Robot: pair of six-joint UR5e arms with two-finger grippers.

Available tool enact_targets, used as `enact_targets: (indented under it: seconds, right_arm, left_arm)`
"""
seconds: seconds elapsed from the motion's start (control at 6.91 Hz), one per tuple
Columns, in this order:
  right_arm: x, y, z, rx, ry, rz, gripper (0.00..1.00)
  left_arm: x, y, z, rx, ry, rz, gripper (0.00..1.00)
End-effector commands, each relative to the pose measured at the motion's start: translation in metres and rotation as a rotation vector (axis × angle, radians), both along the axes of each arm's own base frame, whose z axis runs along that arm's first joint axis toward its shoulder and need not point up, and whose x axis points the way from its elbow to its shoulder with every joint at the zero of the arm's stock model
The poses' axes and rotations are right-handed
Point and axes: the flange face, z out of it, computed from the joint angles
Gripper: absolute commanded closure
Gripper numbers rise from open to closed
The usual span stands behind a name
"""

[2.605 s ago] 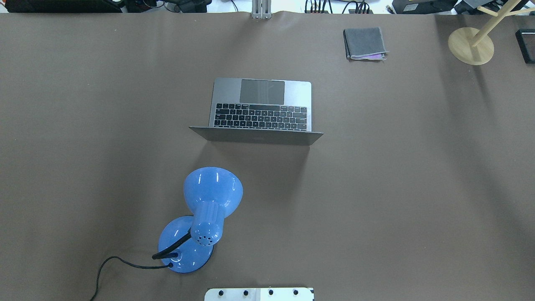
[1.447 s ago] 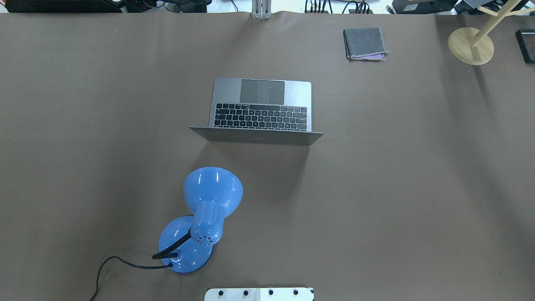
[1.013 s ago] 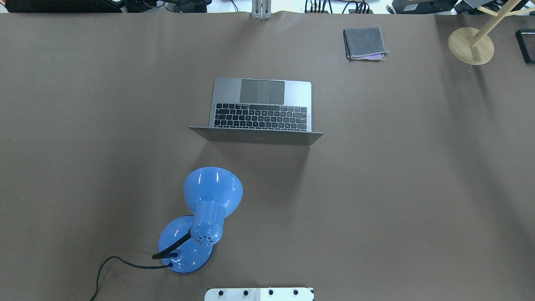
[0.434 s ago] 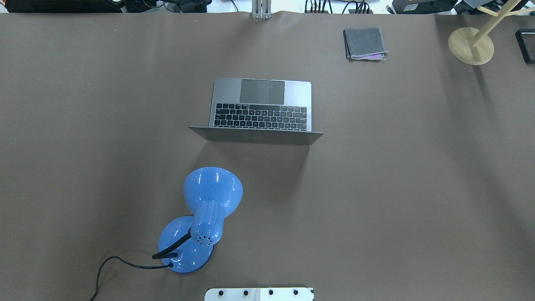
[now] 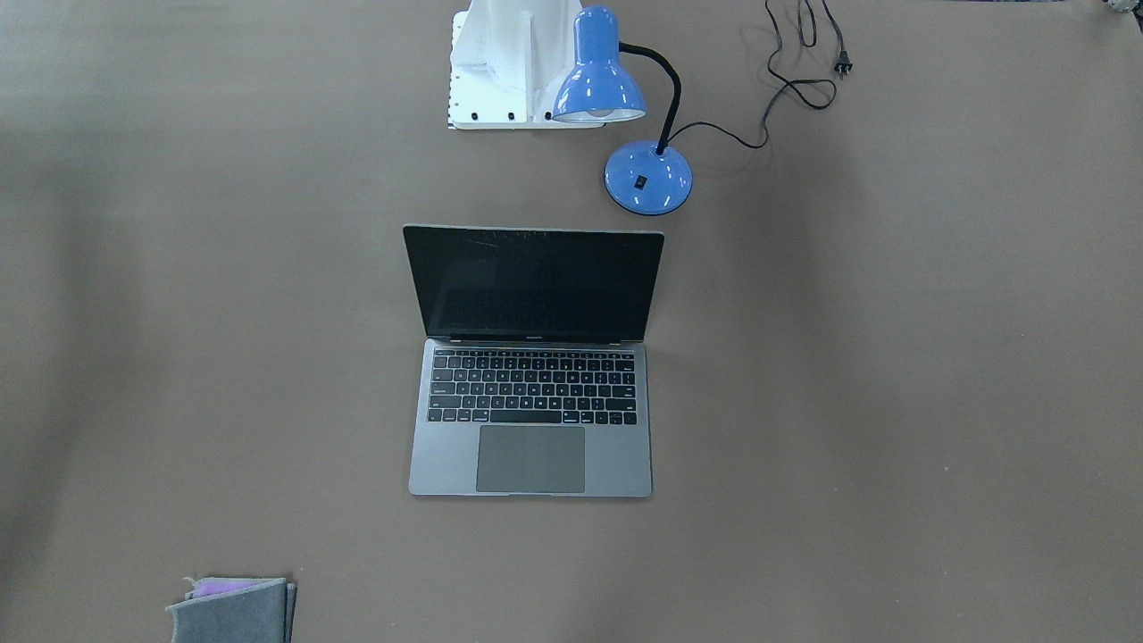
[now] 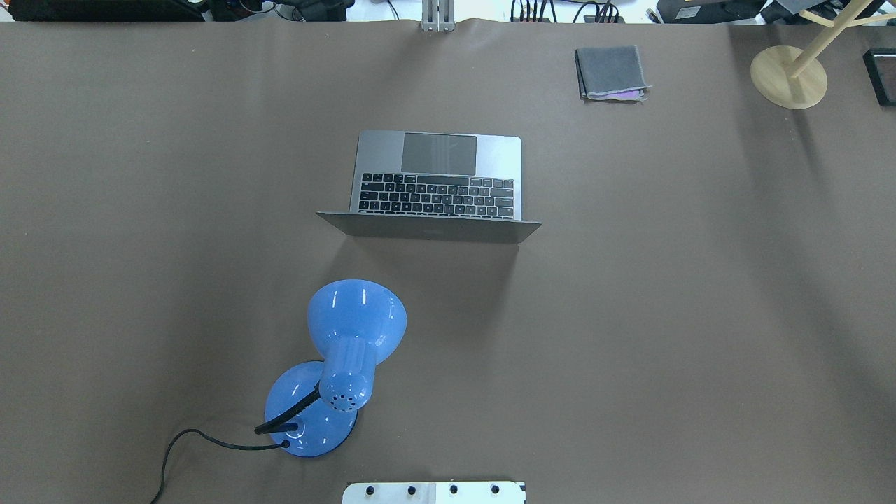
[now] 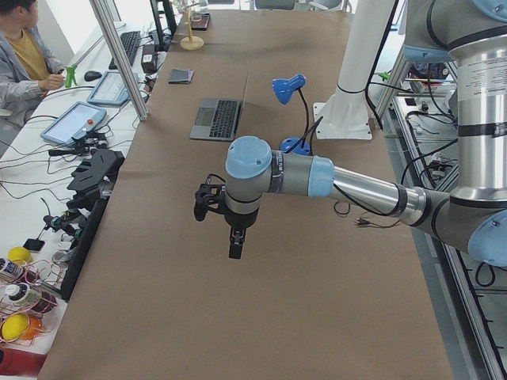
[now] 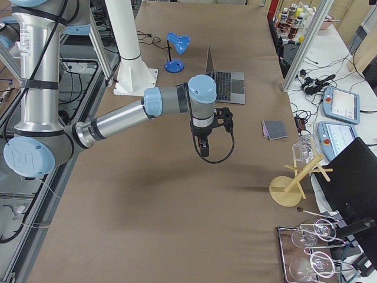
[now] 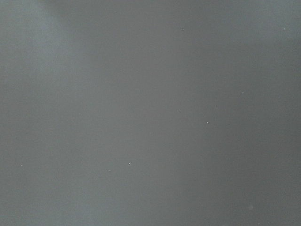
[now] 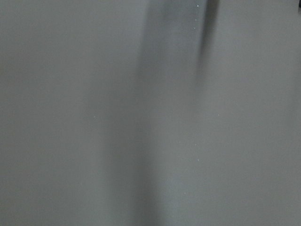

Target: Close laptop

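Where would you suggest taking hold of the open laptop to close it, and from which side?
Probably the lid's free top edge, approached from the robot's side: the laptop opens away from the robot, so its lid's back faces it.

Brown table (image 6: 700, 315) with open laptop (image 6: 437, 175), blue lamp (image 6: 350, 336), folded grey cloth (image 6: 610, 72)

The laptop (image 5: 532, 393) is matt grey metal (screen (image 5: 534, 284) glossy black), the lamp (image 5: 600, 73) glossy blue, the table (image 5: 893, 402) matt brown.

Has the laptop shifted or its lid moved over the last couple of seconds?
No. In the overhead view the slim grey metal laptop sits where it was, lid upright, same gap to the blue desk lamp.
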Motion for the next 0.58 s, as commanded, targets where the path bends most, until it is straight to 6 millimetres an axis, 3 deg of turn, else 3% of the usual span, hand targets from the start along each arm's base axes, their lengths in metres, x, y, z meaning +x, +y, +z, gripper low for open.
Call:
enact_targets:
  seconds: [0.0, 0.14, 0.29, 0.43]
  right_arm:
    - [-0.038, 0.014, -0.054, -0.030, -0.025, 0.040, 0.01]
    - [-0.065, 0.022, -0.086, -0.053, -0.060, 0.091, 0.10]
    - [-0.093, 0.032, -0.111, -0.090, -0.109, 0.134, 0.36]
    - [-0.130, 0.045, -0.139, -0.130, -0.157, 0.149, 0.67]
  left_arm:
    - [0.045, 0.002, -0.062, -0.019, 0.040, -0.044, 0.06]
    - [0.093, 0.008, -0.111, -0.042, 0.075, -0.055, 0.11]
    - [0.137, 0.009, -0.158, -0.075, 0.124, -0.075, 0.20]
    - [0.199, 0.006, -0.216, -0.140, 0.199, -0.095, 0.45]
